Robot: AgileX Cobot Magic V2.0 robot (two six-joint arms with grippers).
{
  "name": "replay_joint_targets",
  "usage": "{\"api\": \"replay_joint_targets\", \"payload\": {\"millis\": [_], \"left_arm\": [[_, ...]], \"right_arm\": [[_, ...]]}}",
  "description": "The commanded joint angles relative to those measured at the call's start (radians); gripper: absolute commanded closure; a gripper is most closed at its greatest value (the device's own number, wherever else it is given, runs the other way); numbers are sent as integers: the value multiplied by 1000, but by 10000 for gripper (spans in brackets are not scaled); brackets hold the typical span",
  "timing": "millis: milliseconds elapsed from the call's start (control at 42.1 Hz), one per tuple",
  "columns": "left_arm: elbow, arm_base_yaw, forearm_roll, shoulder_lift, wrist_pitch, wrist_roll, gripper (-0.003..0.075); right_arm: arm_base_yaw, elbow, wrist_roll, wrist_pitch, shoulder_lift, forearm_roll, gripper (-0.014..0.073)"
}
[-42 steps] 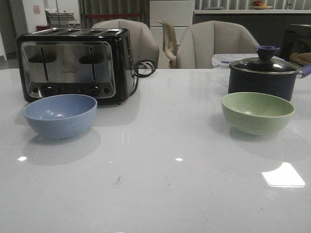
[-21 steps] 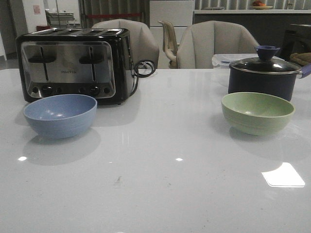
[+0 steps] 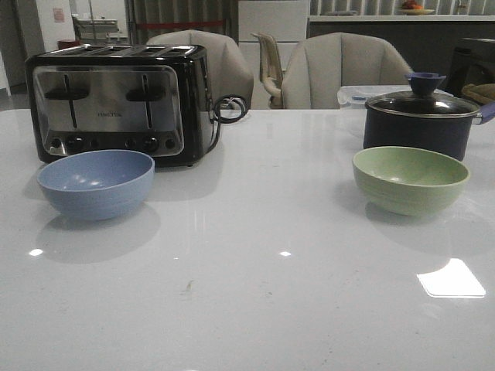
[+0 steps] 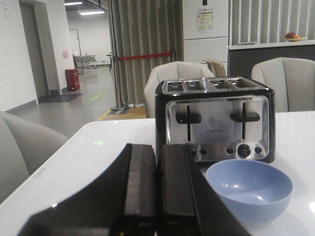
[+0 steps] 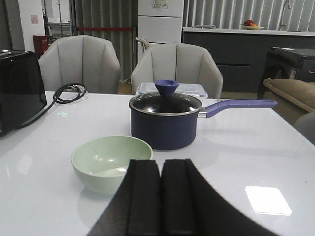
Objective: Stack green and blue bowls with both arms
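The blue bowl (image 3: pixel 96 183) stands upright on the left of the white table, in front of the toaster. The green bowl (image 3: pixel 410 179) stands upright on the right, in front of the dark pot. Both bowls look empty. No arm shows in the front view. In the left wrist view my left gripper (image 4: pixel 156 150) is shut and empty, short of the blue bowl (image 4: pixel 249 189) and off to one side of it. In the right wrist view my right gripper (image 5: pixel 160 164) is shut and empty, just short of the green bowl (image 5: pixel 111 162).
A black and chrome toaster (image 3: pixel 120 102) with a coiled cord stands behind the blue bowl. A dark lidded pot (image 3: pixel 421 120) with a purple handle stands behind the green bowl. Beige chairs (image 3: pixel 340 71) stand beyond the table's far edge.
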State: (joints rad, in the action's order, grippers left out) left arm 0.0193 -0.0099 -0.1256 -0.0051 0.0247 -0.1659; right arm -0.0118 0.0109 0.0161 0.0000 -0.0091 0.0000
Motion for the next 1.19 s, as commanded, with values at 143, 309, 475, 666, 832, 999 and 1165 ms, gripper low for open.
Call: {"api": "replay_joint_targets", "payload": {"millis": [143, 309, 475, 666, 832, 999, 1165], "left_arm": [[274, 1, -13, 9, -2, 8, 622], [484, 1, -13, 108, -155, 8, 622], [648, 1, -15, 244, -257, 8, 622], [762, 1, -22, 386, -433, 8, 622], [764, 1, -28, 487, -554, 8, 622], [752, 1, -42, 579, -611, 8, 622], [744, 1, -63, 647, -682, 8, 622]], "right_arm": [[-5, -273, 0, 73, 0, -6, 558], [-5, -469, 0, 190, 93, -6, 558], [-5, -659, 0, 375, 234, -6, 558], [-5, -794, 0, 590, 392, -6, 558], [-5, -791, 0, 695, 512, -6, 558], [-5, -759, 0, 721, 617, -6, 558], [-5, -744, 0, 719, 711, -6, 558]]}}
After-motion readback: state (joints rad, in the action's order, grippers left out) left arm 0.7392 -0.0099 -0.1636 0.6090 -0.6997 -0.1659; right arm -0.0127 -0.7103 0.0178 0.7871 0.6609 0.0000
